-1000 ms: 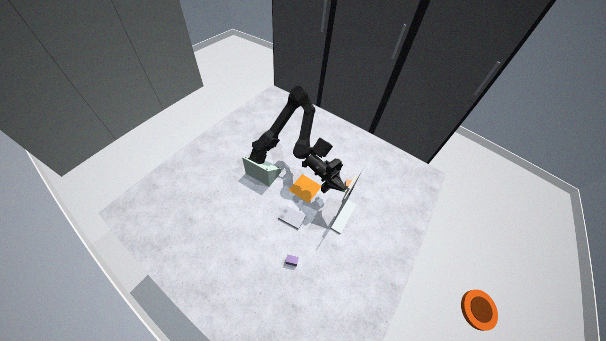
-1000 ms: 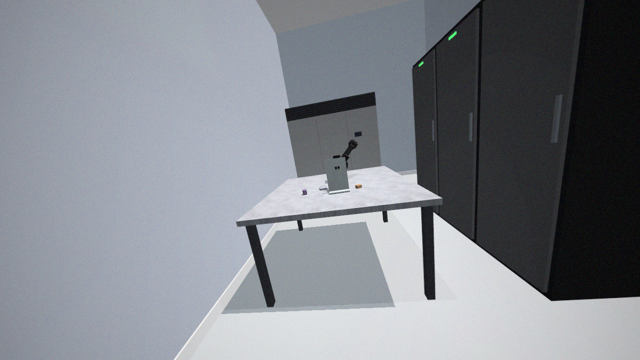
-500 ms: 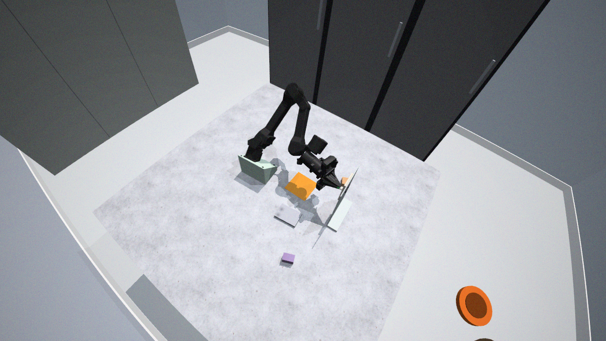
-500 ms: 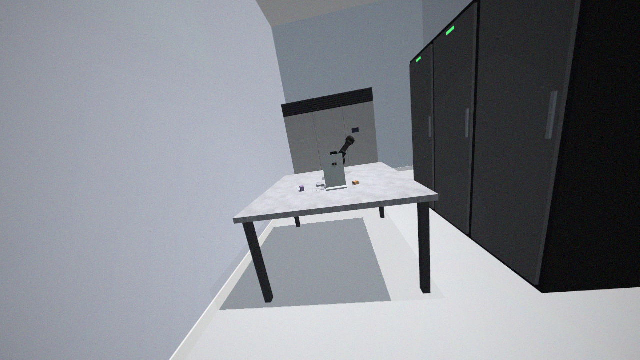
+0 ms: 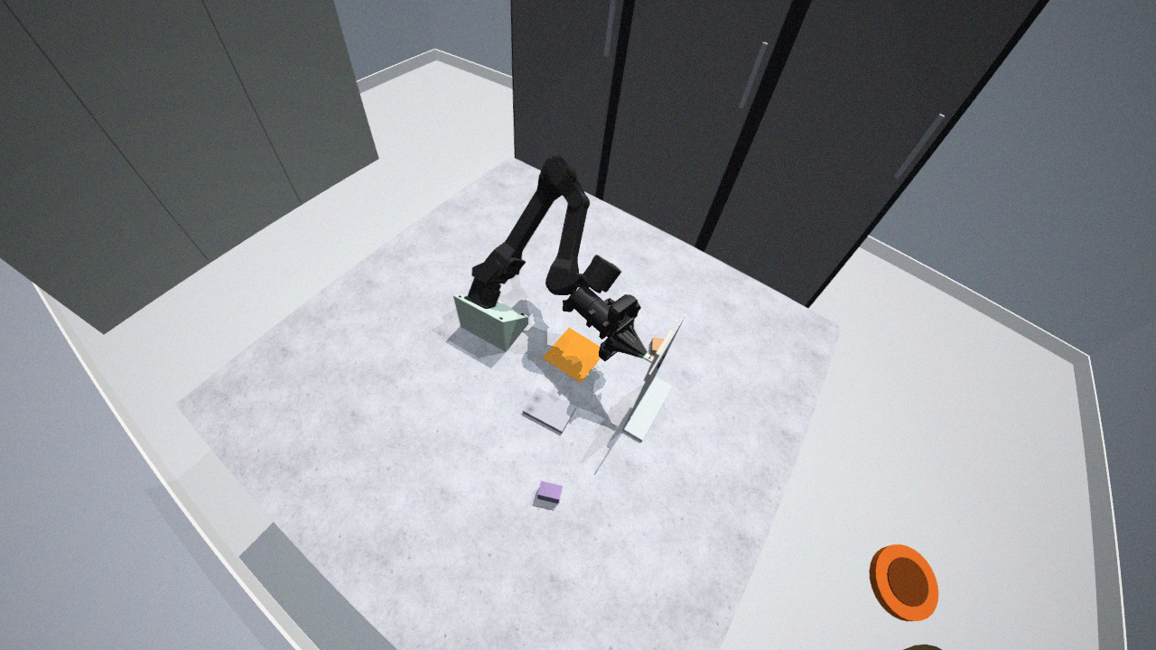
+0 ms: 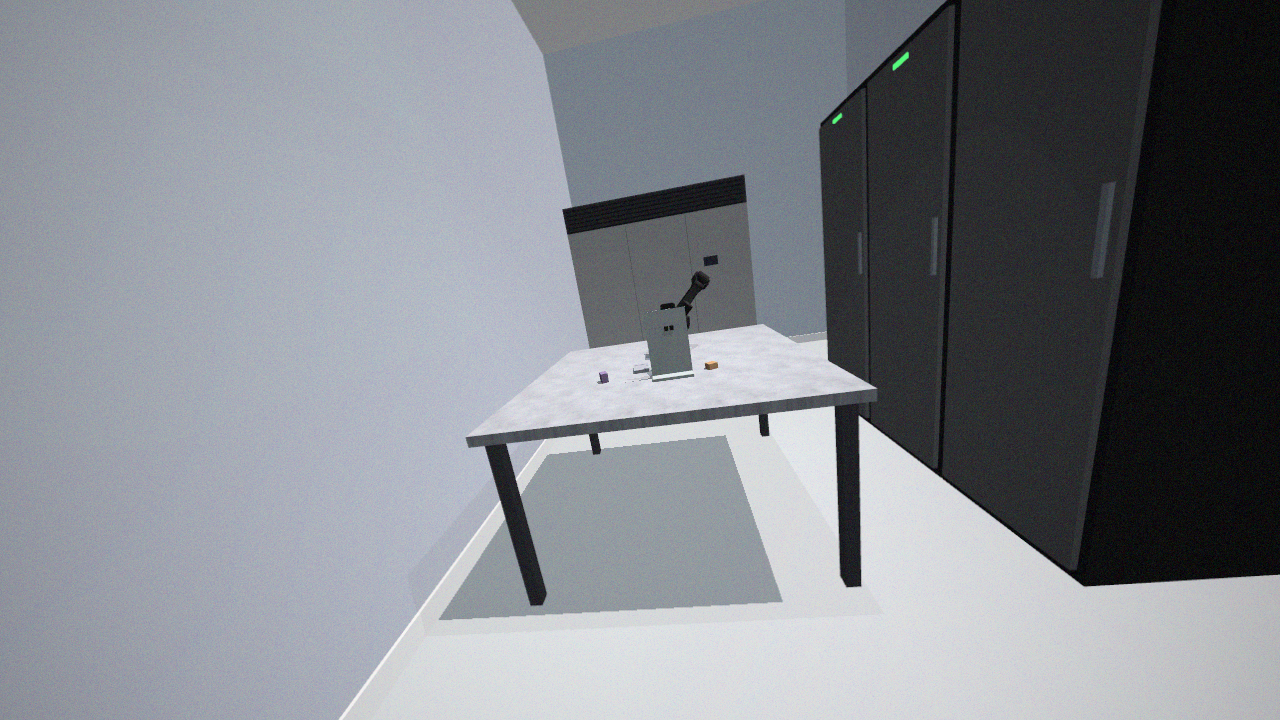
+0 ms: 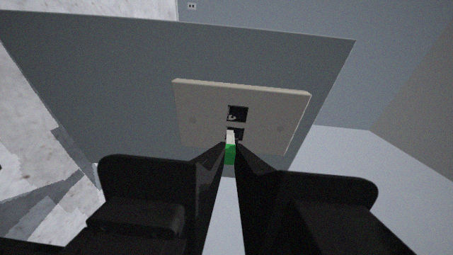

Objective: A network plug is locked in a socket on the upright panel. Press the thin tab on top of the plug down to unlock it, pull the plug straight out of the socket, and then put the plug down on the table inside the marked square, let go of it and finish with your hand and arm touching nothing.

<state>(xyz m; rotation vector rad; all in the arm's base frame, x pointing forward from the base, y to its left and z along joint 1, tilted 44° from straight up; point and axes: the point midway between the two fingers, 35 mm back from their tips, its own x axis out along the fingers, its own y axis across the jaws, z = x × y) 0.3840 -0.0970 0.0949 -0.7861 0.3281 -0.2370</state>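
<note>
The plug (image 7: 230, 154) has a green rear part and a white front part. My gripper (image 5: 644, 354) (image 7: 230, 147) is shut on the green part, with a finger on each side. The white front points at the lower opening of the beige socket plate (image 7: 205, 110) on the upright panel (image 6: 669, 351) (image 7: 124, 71). A length of white shows ahead of the fingertips, and dark opening shows beside it. Whether its tip is still inside the opening cannot be told. The tab is not clearly visible. The marked orange square (image 5: 569, 340) lies on the table between the arm's base and the panel.
An orange block (image 5: 656, 345) (image 6: 711, 365) is beside the panel, on its far side. A flat light box (image 5: 550, 411) lies near the square. A purple block (image 5: 549, 489) (image 6: 603, 377) is farther off. The panel's pale foot (image 5: 648, 410) lies on the table.
</note>
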